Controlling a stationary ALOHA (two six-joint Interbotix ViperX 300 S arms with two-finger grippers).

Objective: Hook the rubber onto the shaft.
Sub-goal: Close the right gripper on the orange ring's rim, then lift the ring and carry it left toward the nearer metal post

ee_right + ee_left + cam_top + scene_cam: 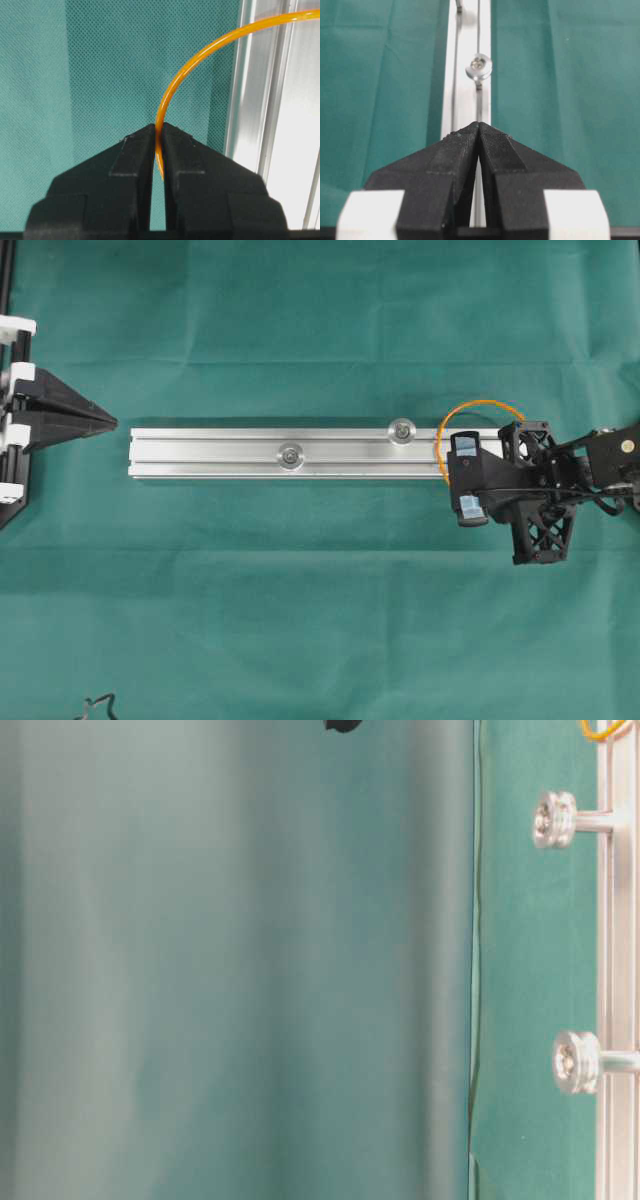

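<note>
- Orange rubber [186, 64] is pinched between the two black fingers of the right gripper [157, 131]; the jaws are clenched on a short piece of the thin band, and the remaining loop curves up and away from the fingertips towards the aluminium rail [280, 125].
- From overhead, the loop lies over the rail end just beside this gripper, with part of it arching onto the green cloth [300, 330] of the counter.
- I judge that the band is grasped at its edge so that the free part stays an open loop, which can be pulled over a shaft.
- The nearer shaft [402, 430], a small round pulley standing on the rail, is close in front of the right gripper; the second shaft [291, 454] is farther along.
- The rubber is not yet hooked on either shaft.
- The left gripper [479, 125] is clenched and grasps nothing; it points along the rail from the far end, well apart from the band.
</note>
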